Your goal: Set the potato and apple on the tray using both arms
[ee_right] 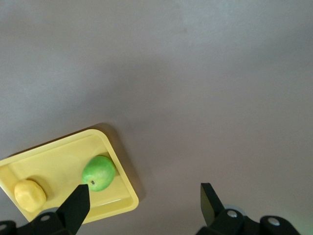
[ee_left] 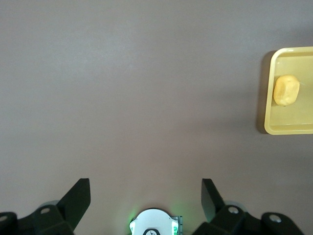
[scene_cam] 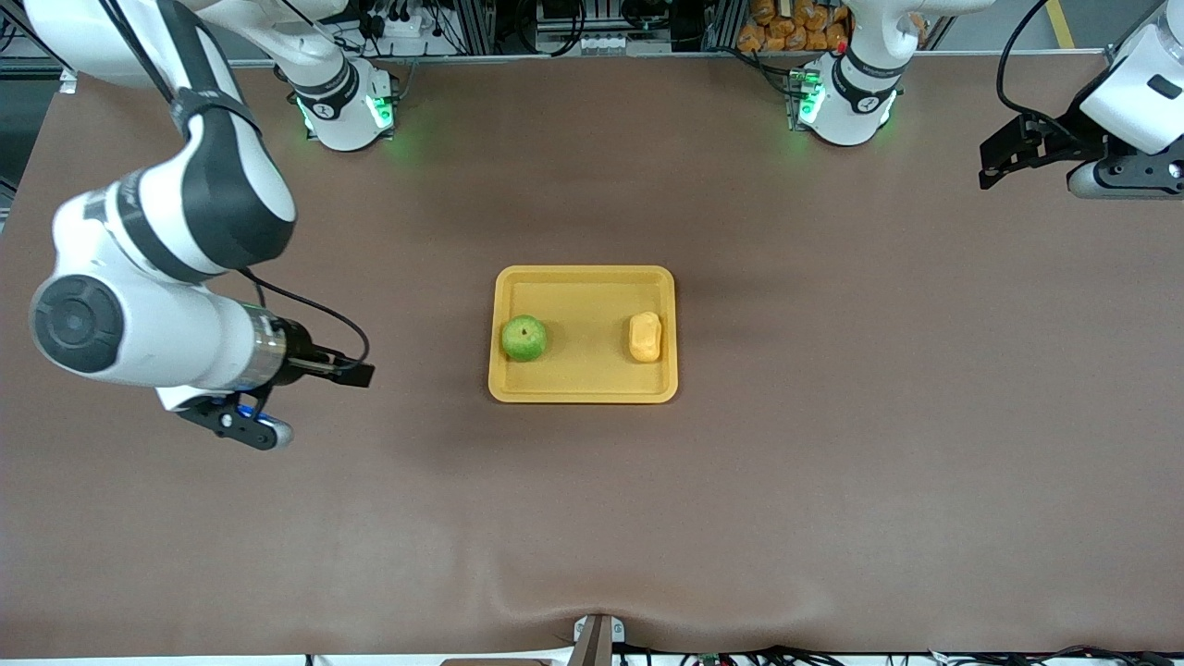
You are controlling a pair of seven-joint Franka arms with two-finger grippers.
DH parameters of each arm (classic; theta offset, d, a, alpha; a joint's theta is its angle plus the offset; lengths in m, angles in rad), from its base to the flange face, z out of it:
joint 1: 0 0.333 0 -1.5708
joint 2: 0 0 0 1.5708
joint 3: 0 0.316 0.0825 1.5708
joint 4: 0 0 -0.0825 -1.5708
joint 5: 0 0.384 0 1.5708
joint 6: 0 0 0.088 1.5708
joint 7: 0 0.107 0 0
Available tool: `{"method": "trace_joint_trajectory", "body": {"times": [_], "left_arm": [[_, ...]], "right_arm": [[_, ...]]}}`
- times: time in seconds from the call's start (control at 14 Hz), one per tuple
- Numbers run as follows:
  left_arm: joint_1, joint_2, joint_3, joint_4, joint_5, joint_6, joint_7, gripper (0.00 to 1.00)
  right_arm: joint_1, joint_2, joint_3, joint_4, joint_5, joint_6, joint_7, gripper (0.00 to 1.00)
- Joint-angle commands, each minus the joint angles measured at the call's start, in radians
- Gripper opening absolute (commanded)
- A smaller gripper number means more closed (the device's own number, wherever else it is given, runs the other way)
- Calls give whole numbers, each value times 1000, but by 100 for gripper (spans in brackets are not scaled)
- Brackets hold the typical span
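**Front view: both fruits on the tray, both arms drawn back and empty**

Front view. The yellow tray (scene_cam: 583, 334) lies at mid-tabletop and serves as the landmark. The green apple (scene_cam: 524, 338) rests inside the tray at the end toward the right arm; the yellow-orange potato (scene_cam: 645, 337) rests inside it at the end toward the left arm. The two are well apart, each near a short rim, neither touching it as far as can be told.

The right gripper (scene_cam: 350, 368) hangs over bare tabletop (scene_cam: 592, 518), well apart from the tray on the apple's end. The left gripper (scene_cam: 994, 166) hangs over the tabletop's edge region at the left arm's end, well apart from the tray. Both wrist views show the fingers (ee_left: 78, 199) of each gripper spread wide with nothing between them.

Judged from this layout, the placing appears complete, so the remaining risks concern disturbance:

- The apple is round; a knock to the tray could roll it toward the low rim and possibly over it.
- The right arm's elbow and gripper are the closer of the two; a low sweep toward the tray on any further move would strike the rim nearest the apple.
- The potato, being oblong and lying flat, should stay put more readily, though a shove to the tray would shift it as well.
- A renewed grasp attempt by either arm would undo a finished placement.
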Motion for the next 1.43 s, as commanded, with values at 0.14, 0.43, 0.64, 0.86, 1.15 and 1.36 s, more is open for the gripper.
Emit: {"method": "trace_joint_trajectory", "body": {"times": [0.14, 0.43, 0.64, 0.86, 1.15, 1.36], "left_arm": [[1, -15, 1, 2, -18, -17, 1, 100], [1, -14, 4, 0, -18, -25, 3, 100], [1, -15, 4, 2, -16, -25, 4, 100], [1, -15, 5, 2, -18, -26, 9, 100], [5, -14, 5, 0, -11, -25, 7, 100], [16, -14, 5, 0, -11, -25, 7, 100]], "right_arm": [[-42, -107, 10, -11, -15, -87, -79, 100], [-67, -183, 13, -22, -71, -98, -246, 100], [-101, -217, 15, -26, -76, -134, -320, 100], [-131, -256, 15, -31, -76, -157, -380, 100], [-168, -334, 15, -94, -75, -148, -426, 100], [-211, -389, 16, -155, -59, -122, -464, 100]]}}
